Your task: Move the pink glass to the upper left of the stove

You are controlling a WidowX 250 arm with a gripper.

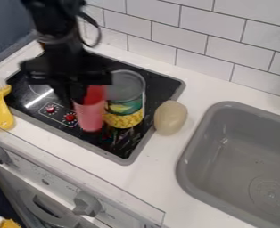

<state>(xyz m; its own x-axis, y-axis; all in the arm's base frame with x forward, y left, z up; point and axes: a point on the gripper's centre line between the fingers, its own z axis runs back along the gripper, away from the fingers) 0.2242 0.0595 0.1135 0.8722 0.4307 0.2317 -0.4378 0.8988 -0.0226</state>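
The pink glass [90, 109] is on the near side of the stove [121, 159], in front of the tall can [125, 100] and a little to its left; from this angle I cannot tell if the two are touching. The claw [74, 95] is at the upper left of the glass and covers part of its rim, and it is closed, pinching the glass. The work seems to be at the grasp or the beginning of the carry, and the upper left of the stove is not reached. In my opinion the first danger is the hold: if the claw has only a small part of the rim, the smooth wall may slip, and the glass may fall over on the stove. The second danger is the can, because it is so near; a swing to the right, or a turn of the claw during lifting, could push it, perhaps into the pale, rounded potato [170, 117] beside it. If the lift is too low, the bottom of the glass can drag and tip. Going too far left may bring it over the stove's edge, toward the yellow brush [2, 111] on the desk [148, 178].
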